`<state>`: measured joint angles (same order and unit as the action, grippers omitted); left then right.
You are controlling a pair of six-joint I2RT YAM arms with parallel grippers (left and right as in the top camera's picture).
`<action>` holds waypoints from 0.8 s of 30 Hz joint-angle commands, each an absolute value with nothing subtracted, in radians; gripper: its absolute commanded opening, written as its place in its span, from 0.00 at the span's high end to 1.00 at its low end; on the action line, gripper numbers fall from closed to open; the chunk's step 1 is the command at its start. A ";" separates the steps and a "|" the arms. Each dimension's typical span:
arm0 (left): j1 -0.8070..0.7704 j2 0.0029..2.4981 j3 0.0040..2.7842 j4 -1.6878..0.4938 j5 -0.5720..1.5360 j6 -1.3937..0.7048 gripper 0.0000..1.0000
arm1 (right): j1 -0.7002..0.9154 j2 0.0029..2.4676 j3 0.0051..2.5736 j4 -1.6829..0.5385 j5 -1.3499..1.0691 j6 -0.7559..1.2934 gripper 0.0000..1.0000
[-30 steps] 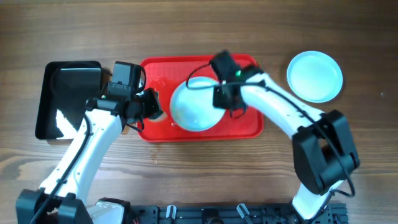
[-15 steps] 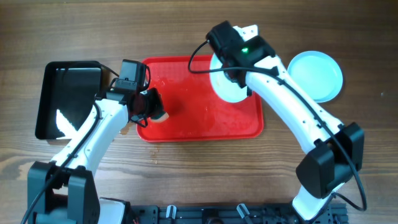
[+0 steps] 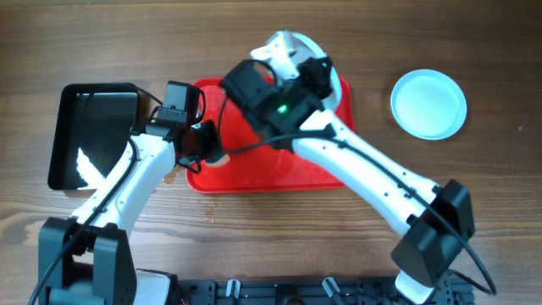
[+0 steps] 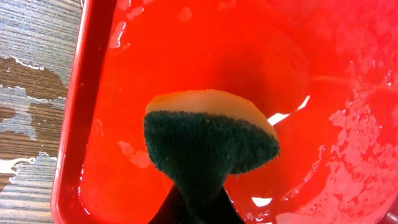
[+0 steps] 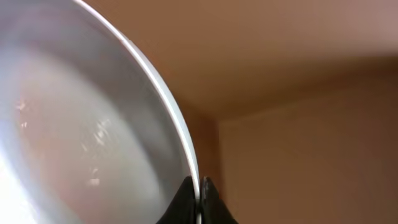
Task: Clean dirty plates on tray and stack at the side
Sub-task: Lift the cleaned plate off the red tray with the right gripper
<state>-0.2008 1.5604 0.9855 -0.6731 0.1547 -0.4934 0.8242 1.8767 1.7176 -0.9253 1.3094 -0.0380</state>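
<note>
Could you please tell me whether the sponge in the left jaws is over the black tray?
No, the sponge is over the wet red tray, close to one of its rims.

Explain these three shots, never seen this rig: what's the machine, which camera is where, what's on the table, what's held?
Two white robot arms with two-finger grippers work at a wooden table. One picture looks straight down from above. The other two come from a camera on each wrist, looking along that arm's own fingers.

On the table lie a wet red tray, a black tray to its left and a pale plate to its right.

The left gripper is shut on a yellow-and-green sponge over the red tray's left end. The right gripper pinches the rim of a second plate, lifted and tilted above the tray's far edge.
</note>
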 commanded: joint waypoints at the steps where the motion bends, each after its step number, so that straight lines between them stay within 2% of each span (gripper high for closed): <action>1: -0.193 1.567 0.982 -0.671 0.145 -0.475 0.96 | 0.851 1.855 1.735 -0.830 1.519 -0.239 0.96; 8: -0.193 1.568 0.980 -0.674 0.145 -0.475 0.96 | 0.857 1.855 1.735 -0.761 1.519 -0.338 0.96; 24: -0.193 1.568 0.980 -0.674 0.144 -0.475 0.96 | 0.856 1.855 1.690 -0.759 1.469 -0.250 0.96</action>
